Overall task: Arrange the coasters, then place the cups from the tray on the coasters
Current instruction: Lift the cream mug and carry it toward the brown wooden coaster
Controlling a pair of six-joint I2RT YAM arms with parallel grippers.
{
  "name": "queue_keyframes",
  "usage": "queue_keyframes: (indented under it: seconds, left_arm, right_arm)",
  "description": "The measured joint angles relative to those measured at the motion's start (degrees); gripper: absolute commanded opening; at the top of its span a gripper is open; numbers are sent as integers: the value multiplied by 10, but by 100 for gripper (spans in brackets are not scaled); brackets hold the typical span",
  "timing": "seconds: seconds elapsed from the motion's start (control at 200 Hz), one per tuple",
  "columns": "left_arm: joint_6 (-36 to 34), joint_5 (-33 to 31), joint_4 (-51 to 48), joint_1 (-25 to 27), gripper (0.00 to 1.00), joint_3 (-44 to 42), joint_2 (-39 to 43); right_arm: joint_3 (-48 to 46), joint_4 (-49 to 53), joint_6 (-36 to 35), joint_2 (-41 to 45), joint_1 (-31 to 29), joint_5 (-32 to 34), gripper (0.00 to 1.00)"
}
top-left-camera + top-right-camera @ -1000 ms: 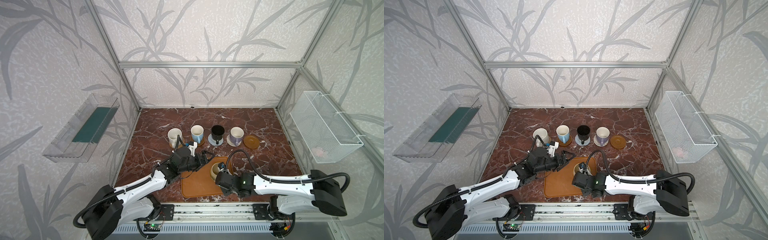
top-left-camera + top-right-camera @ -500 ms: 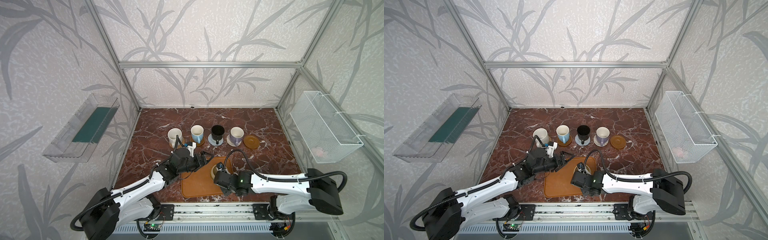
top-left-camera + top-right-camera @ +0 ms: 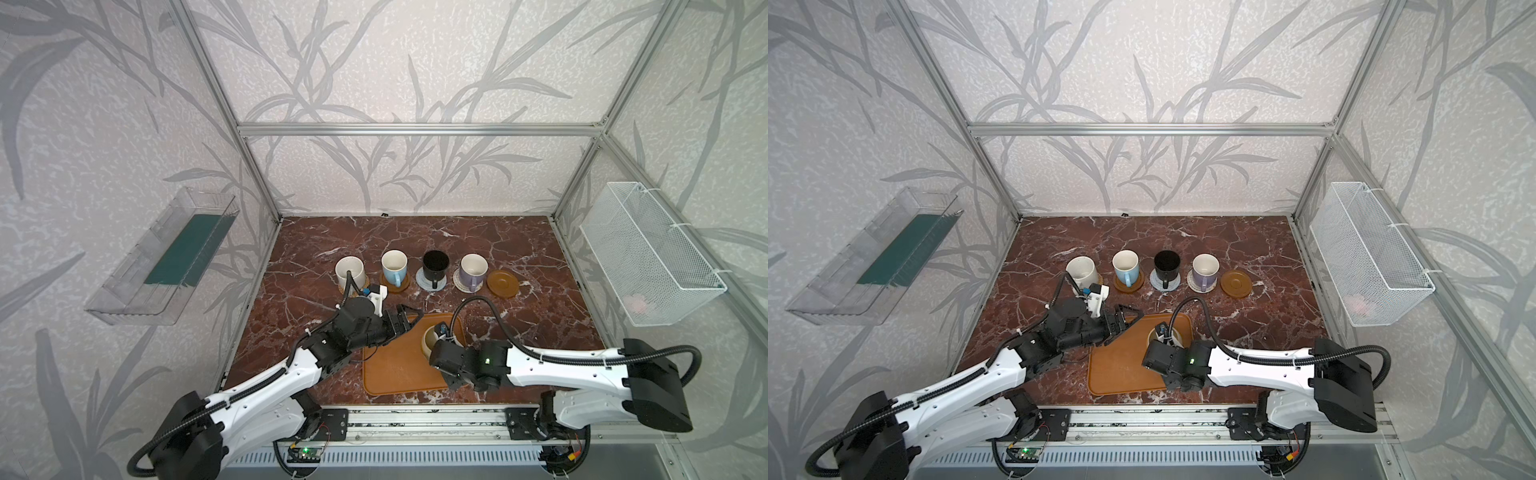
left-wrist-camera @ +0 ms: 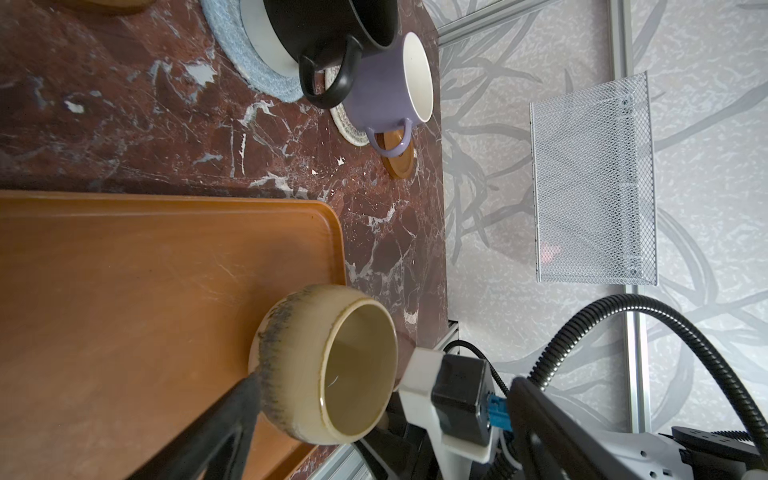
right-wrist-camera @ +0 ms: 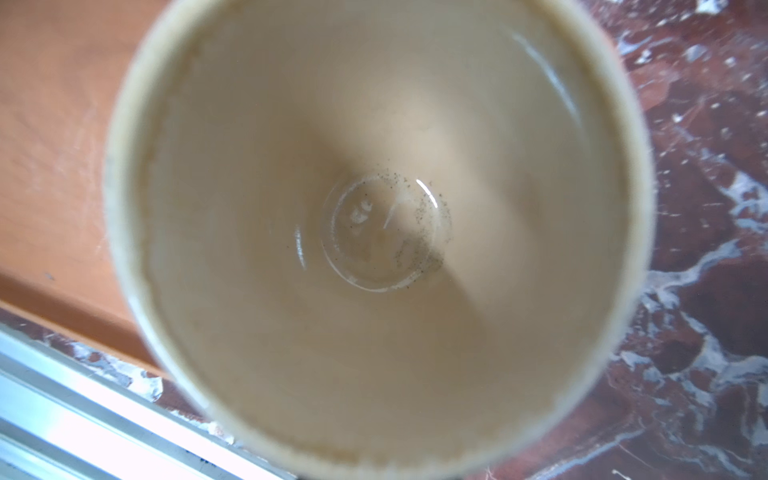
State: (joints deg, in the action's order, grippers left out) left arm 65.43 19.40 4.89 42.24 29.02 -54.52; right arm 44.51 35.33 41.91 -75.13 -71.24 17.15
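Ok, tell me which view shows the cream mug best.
Left wrist: the cream mug shows outer wall, rim and inside. Right wrist shows only its inside, close up; in both top views the right arm hides part.

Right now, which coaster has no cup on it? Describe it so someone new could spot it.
On the red marble table, look past the orange-brown tray to the row of cups. At its right end in both top views, next to the lavender cup, lies a smooth brown coaster. It alone is bare; each neighbour carries a cup.
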Motion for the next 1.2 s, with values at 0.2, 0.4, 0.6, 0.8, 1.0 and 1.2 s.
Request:
queue_keyframes:
  seconds: [0.2, 0.4, 0.6, 0.8, 1.0, 1.2]
  left_arm:
    - [-14, -9, -40, -8, 95, 12, 36]
    - [-4, -1, -18, -8, 98, 13, 26]
    - [14, 2, 26, -8, 99, 40, -5]
    - [20, -11, 62, -8, 99, 87, -45]
    - [7, -12, 67, -8, 99, 157, -109]
    - [-21, -19, 36, -7, 99, 229, -136]
  right_arm:
    - [-7, -3, -2, 47, 9, 16, 0]
    - [-7, -2, -14, 68, 36, 17, 0]
    - [-4, 2, -33, 100, 95, 17, 0]
    - [28, 30, -70, 116, 177, 3, 0]
    - [88, 61, -113, 143, 246, -9, 0]
    - [127, 82, -152, 152, 327, -43, 0]
